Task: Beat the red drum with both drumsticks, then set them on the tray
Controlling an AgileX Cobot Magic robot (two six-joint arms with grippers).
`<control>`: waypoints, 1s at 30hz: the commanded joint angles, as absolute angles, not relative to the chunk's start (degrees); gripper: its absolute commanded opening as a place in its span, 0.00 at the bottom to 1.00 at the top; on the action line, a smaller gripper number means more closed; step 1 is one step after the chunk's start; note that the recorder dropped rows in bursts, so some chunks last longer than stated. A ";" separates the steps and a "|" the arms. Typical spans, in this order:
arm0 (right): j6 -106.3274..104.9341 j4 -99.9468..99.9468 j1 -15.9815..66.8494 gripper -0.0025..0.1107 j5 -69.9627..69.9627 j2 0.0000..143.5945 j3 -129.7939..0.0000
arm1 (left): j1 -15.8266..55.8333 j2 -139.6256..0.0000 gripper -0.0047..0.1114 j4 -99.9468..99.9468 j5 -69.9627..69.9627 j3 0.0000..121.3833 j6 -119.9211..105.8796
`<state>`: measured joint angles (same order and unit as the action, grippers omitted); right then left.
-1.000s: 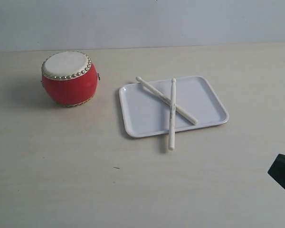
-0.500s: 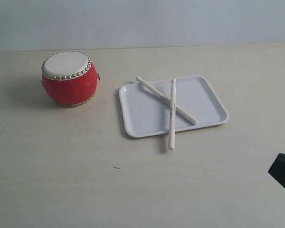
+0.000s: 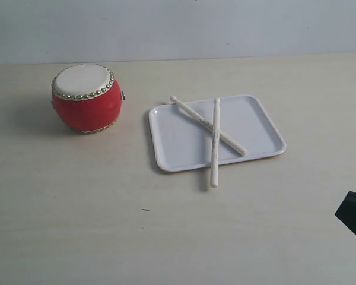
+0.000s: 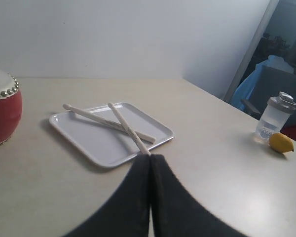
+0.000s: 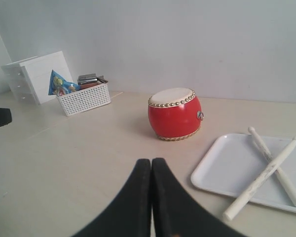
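Observation:
The red drum (image 3: 86, 98) with its cream top stands upright at the back left of the table. To its right lies the white tray (image 3: 178, 142). The two drumsticks lie crossed on the tray: one (image 3: 196, 114) lies slantwise inside it, the other (image 3: 214, 166) sticks out over the near rim. My left gripper (image 4: 150, 157) is shut and empty and is out of the exterior view. My right gripper (image 5: 151, 160) is also shut and empty. Only a black corner of the right arm (image 3: 353, 215) shows at the exterior view's right edge. Both grippers are well away from the drum (image 5: 175, 114) and the tray (image 5: 232, 168).
A white mesh basket (image 5: 84, 96) of small items and a white drawer box (image 5: 37, 74) stand beyond the drum in the right wrist view. A clear bottle (image 4: 274, 116) and a yellow lemon-like fruit (image 4: 281, 143) sit past the tray in the left wrist view.

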<state>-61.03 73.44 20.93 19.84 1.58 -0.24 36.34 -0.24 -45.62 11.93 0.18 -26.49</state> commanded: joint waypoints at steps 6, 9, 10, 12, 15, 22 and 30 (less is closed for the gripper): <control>-61.49 73.38 20.96 0.02 19.75 1.16 0.00 | 36.49 0.00 0.04 -46.03 11.89 0.00 -26.84; -61.49 73.38 20.96 0.02 19.75 1.16 0.00 | 36.49 0.00 0.04 -44.37 11.89 0.00 -26.84; -61.49 73.38 20.96 0.02 19.75 1.16 0.00 | 36.49 0.00 0.04 -42.98 11.89 0.00 -26.54; -61.49 73.38 20.96 0.02 19.75 1.16 0.00 | 36.49 0.00 0.04 -37.87 11.89 0.00 -22.08; -61.49 73.38 20.96 0.02 19.75 1.16 0.00 | 36.49 0.00 0.04 -20.12 11.89 0.00 -4.79; -61.49 73.38 20.96 0.02 19.75 1.16 0.00 | 36.49 0.00 0.04 17.16 12.03 0.00 37.77; -61.49 73.38 20.96 0.02 19.75 1.16 0.00 | 36.49 0.00 0.04 17.79 20.45 0.00 32.91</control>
<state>-61.03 73.44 20.93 19.84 1.58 -0.24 36.34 -0.24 17.53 18.12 0.18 35.35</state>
